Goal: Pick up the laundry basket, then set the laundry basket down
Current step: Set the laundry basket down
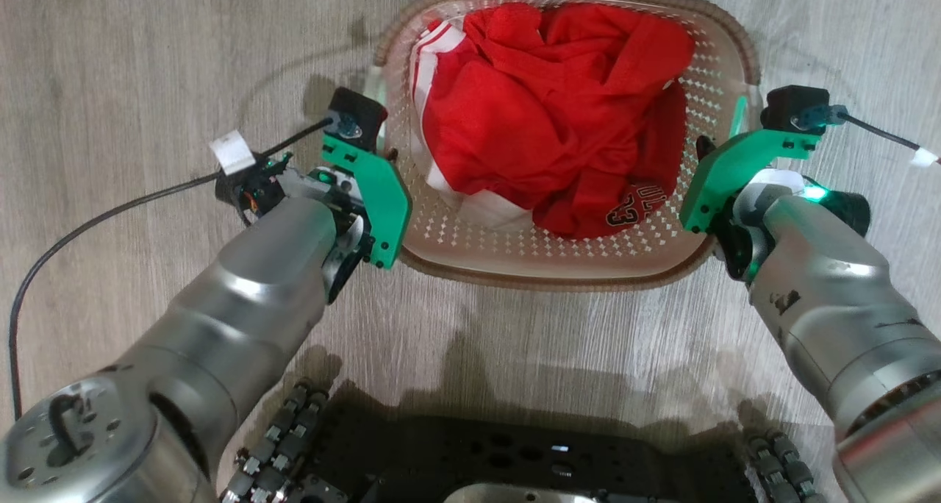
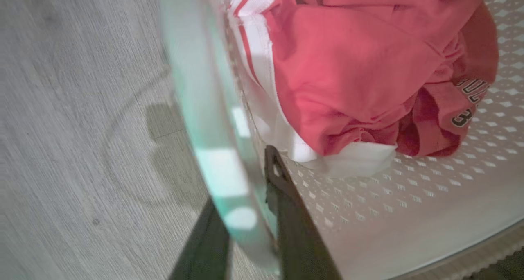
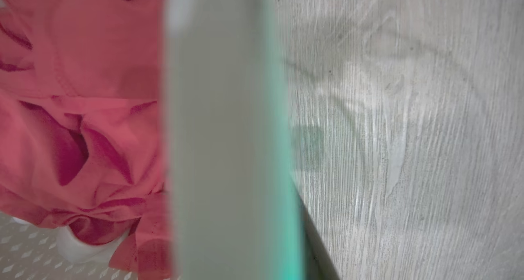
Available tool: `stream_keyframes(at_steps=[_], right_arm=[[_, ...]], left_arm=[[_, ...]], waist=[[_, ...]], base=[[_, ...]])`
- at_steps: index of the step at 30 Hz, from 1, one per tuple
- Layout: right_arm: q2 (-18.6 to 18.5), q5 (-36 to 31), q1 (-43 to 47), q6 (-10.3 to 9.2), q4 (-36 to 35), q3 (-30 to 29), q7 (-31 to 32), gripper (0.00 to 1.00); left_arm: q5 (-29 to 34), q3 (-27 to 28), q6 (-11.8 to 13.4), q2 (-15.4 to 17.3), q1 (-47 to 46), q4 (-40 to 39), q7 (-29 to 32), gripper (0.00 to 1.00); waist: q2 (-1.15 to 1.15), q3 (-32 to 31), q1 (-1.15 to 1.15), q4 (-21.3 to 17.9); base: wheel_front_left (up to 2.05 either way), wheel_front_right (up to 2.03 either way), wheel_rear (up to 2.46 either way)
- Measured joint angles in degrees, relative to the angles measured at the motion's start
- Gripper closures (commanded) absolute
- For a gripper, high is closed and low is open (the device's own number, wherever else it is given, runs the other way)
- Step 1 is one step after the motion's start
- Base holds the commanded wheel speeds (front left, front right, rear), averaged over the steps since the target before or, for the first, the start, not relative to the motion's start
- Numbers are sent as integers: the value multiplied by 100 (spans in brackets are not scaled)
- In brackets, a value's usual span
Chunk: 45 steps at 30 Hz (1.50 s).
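Pale grey wood-grain floor (image 1: 147, 84), with the laundry basket (image 1: 514, 257) just ahead of the robot's base (image 1: 514, 459), both arms bent inward to its sides. The left gripper (image 2: 241, 181) pinches its white handle (image 2: 204, 108) between dark fingers (image 2: 294, 231). I cannot tell whether the right gripper (image 1: 717, 154) has closed. The red jersey (image 1: 544, 113) inside reads 23 (image 1: 623, 214)

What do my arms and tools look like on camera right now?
The left arm and right arm are rounded silver-grey metal; the right shows dark scuffs. Each wrist carries a bright green bracket, a black camera and a black cable with a white tag. A green light glows on the right wrist. The left tool has long dark fingers.
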Motion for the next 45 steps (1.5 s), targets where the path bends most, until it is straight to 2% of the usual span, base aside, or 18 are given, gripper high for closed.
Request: stream_keyframes(at_steps=[1,2,6,17,33,45], right_arm=[[0,-115,-3,1,-9,-89,7,47],[7,-208,-8,1,-37,-190,7,0],[62,-579,-31,8,-83,-565,31,0],[93,-1516,-21,10,-96,-1484,257,0],[101,-1671,18,24,-96,-1590,375,0],[105,-1580,266,24,-92,-1357,537,0]], left_arm=[[2,-36,40,-1,-1,-5,-57,0],[1,-70,45,-26,0,-35,-88,0],[-44,-102,135,-131,0,-65,-110,0],[-59,-118,245,-138,0,-68,-116,0],[-119,-133,304,-138,2,-59,-170,0],[-214,-142,303,-165,263,73,-169,0]], waist=[[0,6,0,2],[0,10,0,2],[0,10,0,2],[0,-26,0,65],[0,-241,0,109],[-1,-834,0,53]], base=[[0,0,0],[0,0,0],[0,0,0],[0,0,0],[0,0,0],[0,0,0]])
